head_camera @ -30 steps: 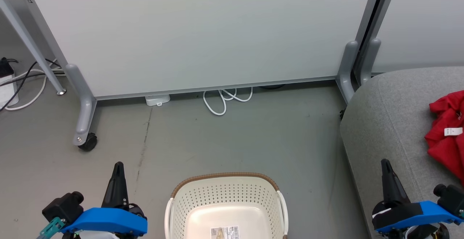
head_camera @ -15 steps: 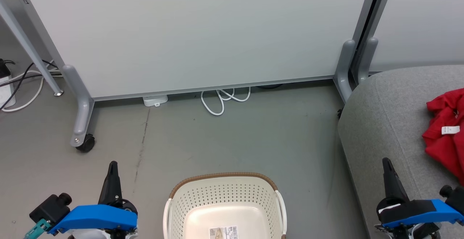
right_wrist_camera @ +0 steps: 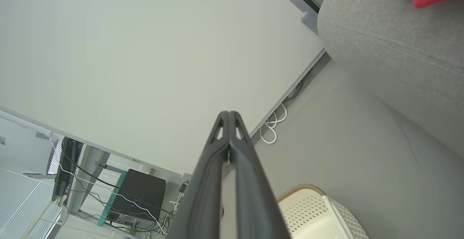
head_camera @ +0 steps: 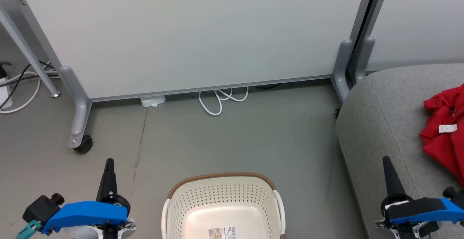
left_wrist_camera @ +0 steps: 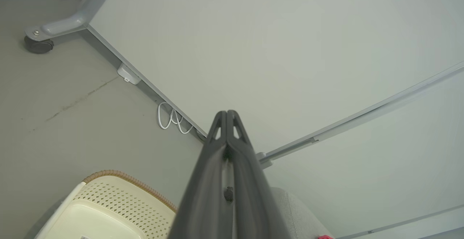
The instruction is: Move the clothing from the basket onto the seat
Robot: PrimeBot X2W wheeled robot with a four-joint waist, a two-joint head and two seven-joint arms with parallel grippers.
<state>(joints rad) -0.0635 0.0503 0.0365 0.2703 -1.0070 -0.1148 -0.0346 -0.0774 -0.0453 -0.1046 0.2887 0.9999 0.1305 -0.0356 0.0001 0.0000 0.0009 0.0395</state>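
As the head view has slid a bit vs 1 s ago, we read camera motion; the left gripper (head_camera: pixel 108 163) sits slightly farther from the basket (head_camera: pixel 221 176). It & the right gripper (head_camera: pixel 386 160) have fingers pressed together, nothing held. Basket: perforated cream plastic, woven brown rim. Soft red clothing (head_camera: pixel 440 141) lies on the grey fabric seat (head_camera: pixel 380 123), rounded edge; a floor strip (head_camera: pixel 311 166) separates basket & seat.

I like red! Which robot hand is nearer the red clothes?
The right gripper, by the grey seat where the red clothing lies; the left gripper is across the basket.
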